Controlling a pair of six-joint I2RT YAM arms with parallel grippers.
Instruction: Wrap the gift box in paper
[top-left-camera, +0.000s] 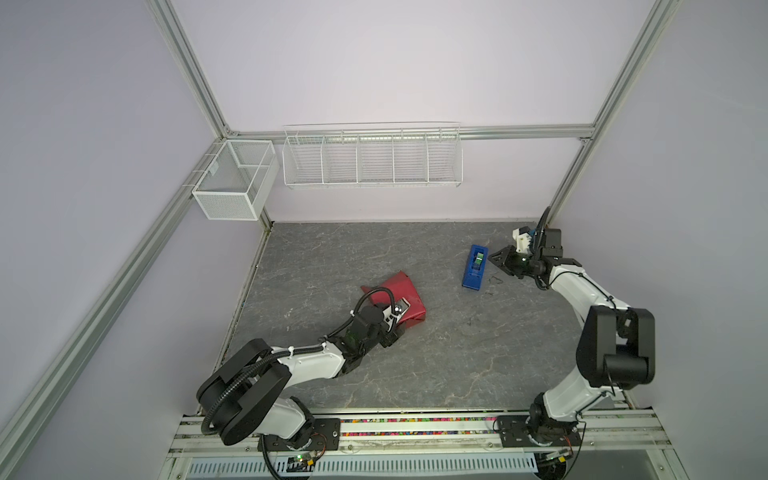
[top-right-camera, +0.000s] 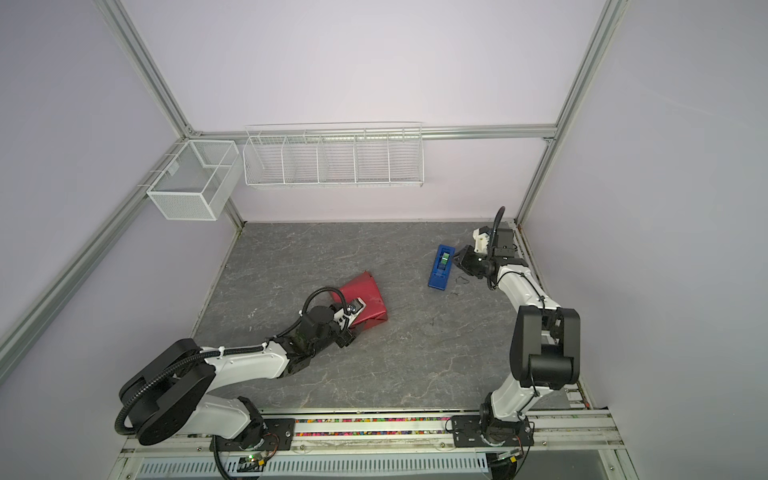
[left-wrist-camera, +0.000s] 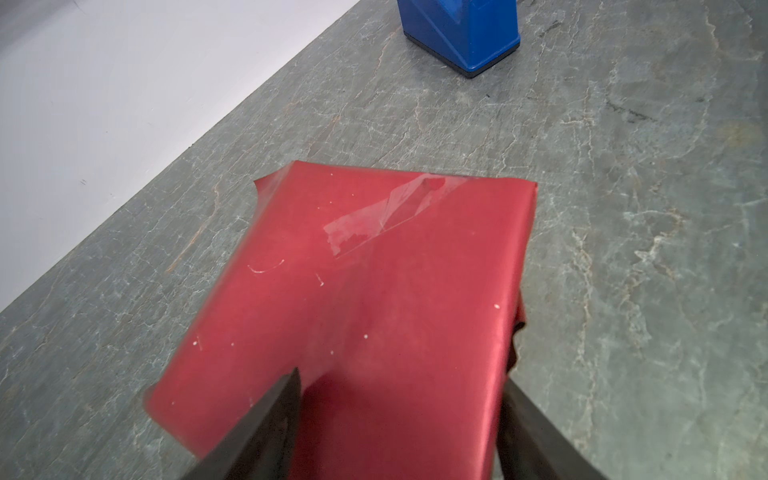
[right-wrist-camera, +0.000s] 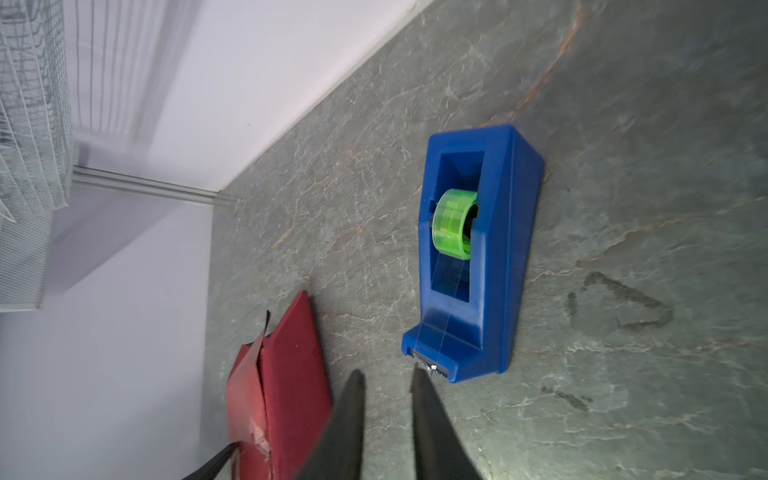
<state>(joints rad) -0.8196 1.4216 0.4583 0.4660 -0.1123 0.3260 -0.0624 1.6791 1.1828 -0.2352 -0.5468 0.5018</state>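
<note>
The paper (top-left-camera: 400, 291) (top-right-camera: 362, 291), red and shiny, is folded over the gift box, whose own surface is hidden under it. The parcel lies on the table left of centre. A strip of clear tape (left-wrist-camera: 374, 224) sticks on the paper's (left-wrist-camera: 365, 299) top. My left gripper (top-left-camera: 397, 322) (left-wrist-camera: 403, 376) straddles the parcel, one finger pressed against each side; a loose flap spreads past one finger. My right gripper (top-left-camera: 491, 257) (top-right-camera: 458, 255) (right-wrist-camera: 386, 374) hovers at the back right, jaws slightly open and empty, tips near the cutter end of the blue tape dispenser (right-wrist-camera: 498, 249). The paper (right-wrist-camera: 291, 374) shows beyond.
The tape dispenser (top-left-camera: 475, 267) (top-right-camera: 440, 267) (left-wrist-camera: 461, 33) with its green roll stands on the grey stone-patterned table (top-left-camera: 436, 353). A white wire rack (top-left-camera: 372, 156) hangs on the back wall and a mesh basket (top-left-camera: 235, 178) on the left wall. Walls close in left and right.
</note>
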